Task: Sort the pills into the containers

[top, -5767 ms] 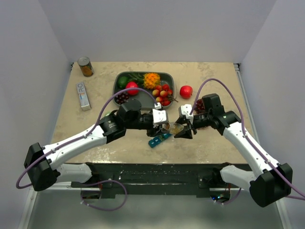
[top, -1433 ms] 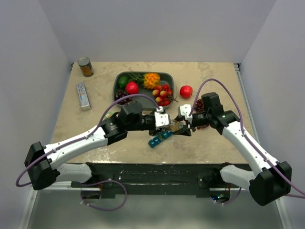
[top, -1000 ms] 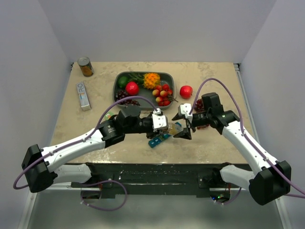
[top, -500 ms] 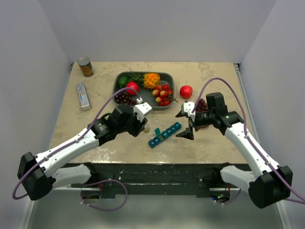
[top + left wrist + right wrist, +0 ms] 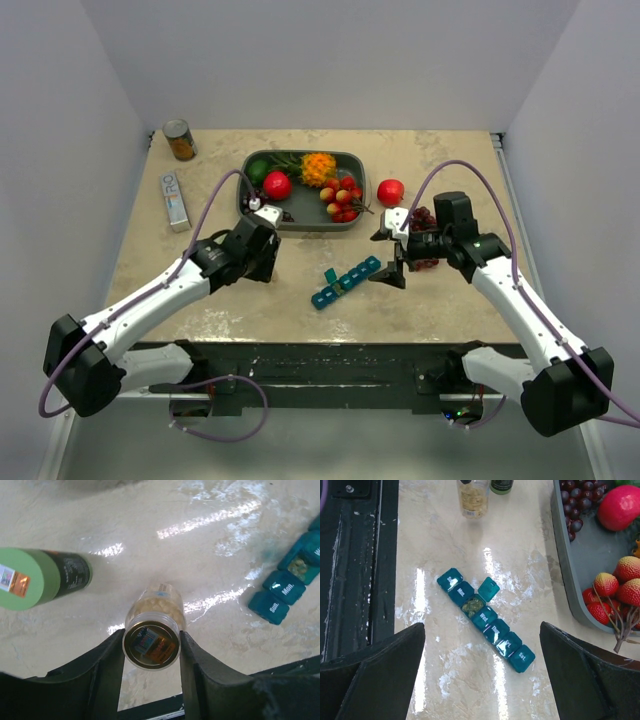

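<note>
The teal containers strip [image 5: 346,282] lies slantwise on the table between the arms, also seen in the right wrist view [image 5: 495,627]. One lid [image 5: 488,588] stands open, and greenish-yellow pills [image 5: 472,606] fill that compartment. My left gripper [image 5: 152,647] is shut on a clear pill bottle [image 5: 152,630] holding pale pills, left of the strip [image 5: 285,587]. In the top view that gripper [image 5: 262,262] sits well left of the strip. My right gripper [image 5: 393,262] hangs open just right of the strip, nothing between its fingers [image 5: 380,665].
A small green bottle [image 5: 40,577] stands beside the held bottle. The grey fruit tray [image 5: 245,175] sits behind, with a red apple [image 5: 390,191] and dark grapes [image 5: 425,215] to its right. A can [image 5: 180,140] and a white box [image 5: 175,200] are at the far left.
My left arm has swung back to the left with the pill bottle, uncovering the strip. The right gripper has opened wide and moved slightly toward the far side of the table.
</note>
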